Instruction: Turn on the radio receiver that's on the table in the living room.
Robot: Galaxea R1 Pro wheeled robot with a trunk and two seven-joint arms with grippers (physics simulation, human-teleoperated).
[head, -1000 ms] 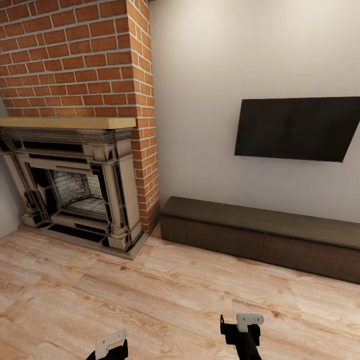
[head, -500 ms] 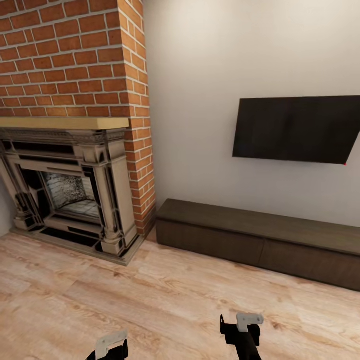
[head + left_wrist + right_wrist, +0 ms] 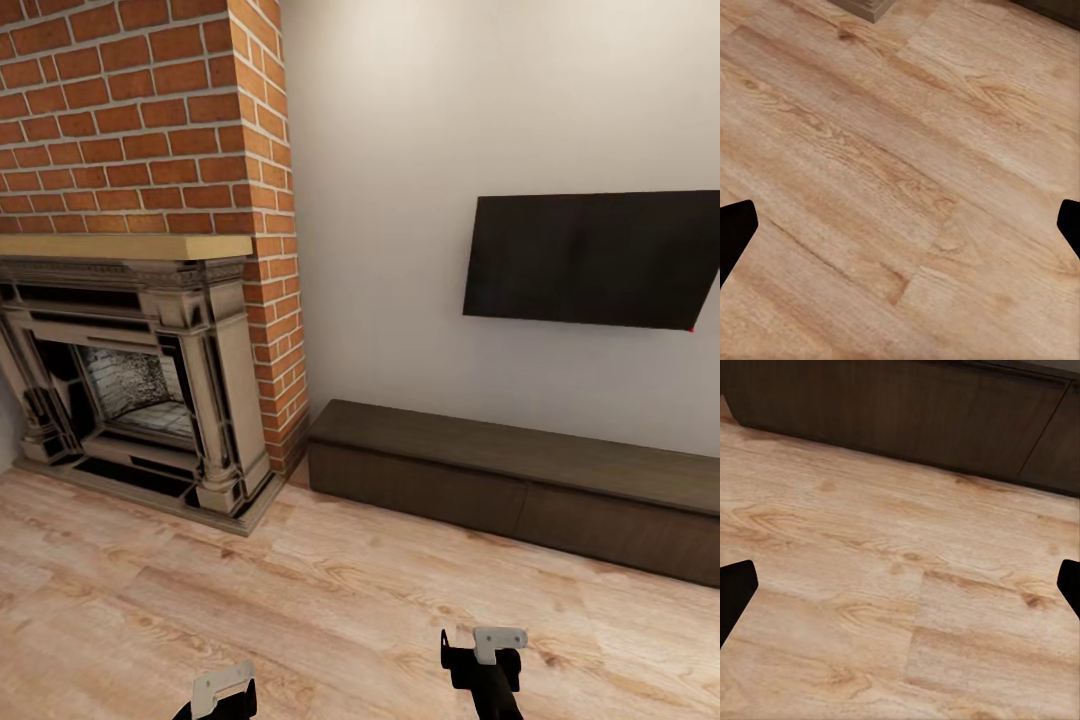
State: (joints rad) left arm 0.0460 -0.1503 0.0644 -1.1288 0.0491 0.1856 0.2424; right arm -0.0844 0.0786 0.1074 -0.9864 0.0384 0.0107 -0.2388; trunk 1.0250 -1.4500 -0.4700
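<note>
Nearest, the left gripper and right gripper hang over the plank floor, jaws spread, empty. Beyond, a dark TV bench, brick fireplace, wall-mounted TV: we're in the living room.

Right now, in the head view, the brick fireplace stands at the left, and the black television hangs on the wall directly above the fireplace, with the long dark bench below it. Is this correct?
Not quite. In the head view the television hangs on the plain beige wall to the right of the fireplace, not above it. The rest is right: the fireplace is at the left, and the long dark bench is below the television.
</note>
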